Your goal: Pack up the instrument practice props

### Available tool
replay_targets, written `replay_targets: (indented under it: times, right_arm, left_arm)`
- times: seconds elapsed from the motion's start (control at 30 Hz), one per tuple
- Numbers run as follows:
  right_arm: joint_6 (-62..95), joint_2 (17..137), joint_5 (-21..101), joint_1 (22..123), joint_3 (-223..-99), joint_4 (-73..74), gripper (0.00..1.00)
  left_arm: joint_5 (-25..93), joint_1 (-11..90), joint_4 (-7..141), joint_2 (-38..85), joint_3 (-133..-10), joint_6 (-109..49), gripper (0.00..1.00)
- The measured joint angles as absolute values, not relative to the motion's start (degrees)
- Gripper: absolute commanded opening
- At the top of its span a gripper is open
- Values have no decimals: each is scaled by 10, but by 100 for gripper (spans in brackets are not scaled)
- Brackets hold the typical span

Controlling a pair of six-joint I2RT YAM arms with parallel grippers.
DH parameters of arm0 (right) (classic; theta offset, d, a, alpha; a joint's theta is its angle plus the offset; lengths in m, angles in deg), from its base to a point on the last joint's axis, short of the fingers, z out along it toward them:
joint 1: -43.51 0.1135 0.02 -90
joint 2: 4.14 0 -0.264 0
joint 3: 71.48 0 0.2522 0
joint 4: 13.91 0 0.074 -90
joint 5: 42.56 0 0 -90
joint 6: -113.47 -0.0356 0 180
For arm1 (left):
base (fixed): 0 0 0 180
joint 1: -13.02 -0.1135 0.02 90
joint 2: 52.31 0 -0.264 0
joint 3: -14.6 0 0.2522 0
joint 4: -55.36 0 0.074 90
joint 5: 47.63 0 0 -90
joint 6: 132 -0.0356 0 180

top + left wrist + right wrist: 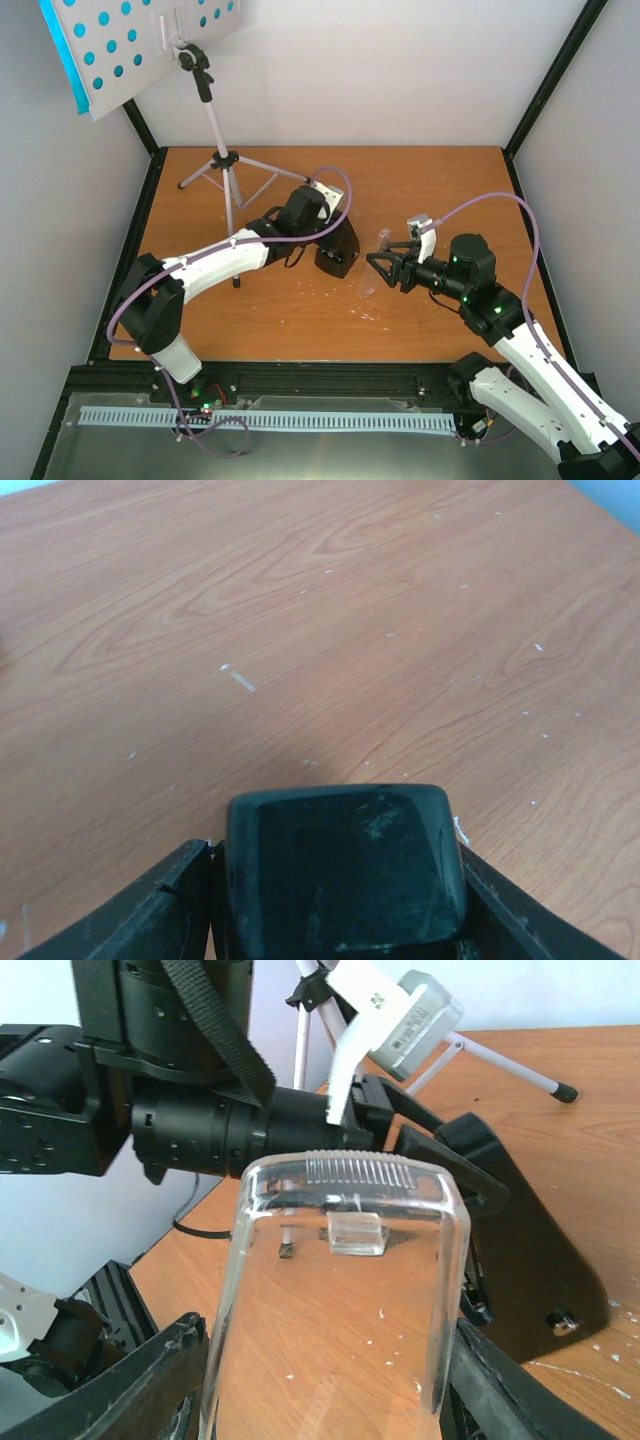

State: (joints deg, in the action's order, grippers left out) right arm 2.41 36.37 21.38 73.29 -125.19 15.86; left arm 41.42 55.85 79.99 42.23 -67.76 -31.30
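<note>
The small black pyramid metronome is near the middle of the brown wooden table. The left gripper is clamped on it, a black finger pressed against each side. The metronome's narrow end faces that wrist and its body widens away from the wrist towards the tabletop, so the long axis slants down. I cannot tell whether its base lies flat.

Just to its right, the right gripper is closed on the clear plastic cover. The cover's long axis runs across the fingers, and its ribbed, rounded end points to the back of the table.

The tall white tripod music stand is upright in the far left corner, well apart from both. Its hole-punched desk is tilted, and cyan sheet-music pages show along the desk's left edge
</note>
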Motion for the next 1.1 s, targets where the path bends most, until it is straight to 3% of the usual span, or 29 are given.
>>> replay_targets:
  times: [0.57, 0.73, 1.0, 1.1]
  right_arm:
    - [50, 379, 218, 733, -1229, 163, 52]
    - [51, 383, 218, 733, -1222, 155, 53]
    - [49, 383, 231, 733, -1215, 146, 53]
    - [47, 383, 235, 733, -1215, 143, 53]
  left_arm:
    - [554, 602, 930, 305, -612, -110, 58]
    - [564, 629, 942, 306, -612, -85, 81]
    - [543, 648, 935, 311, -598, -67, 99]
    - [528, 649, 911, 278, -558, -70, 99]
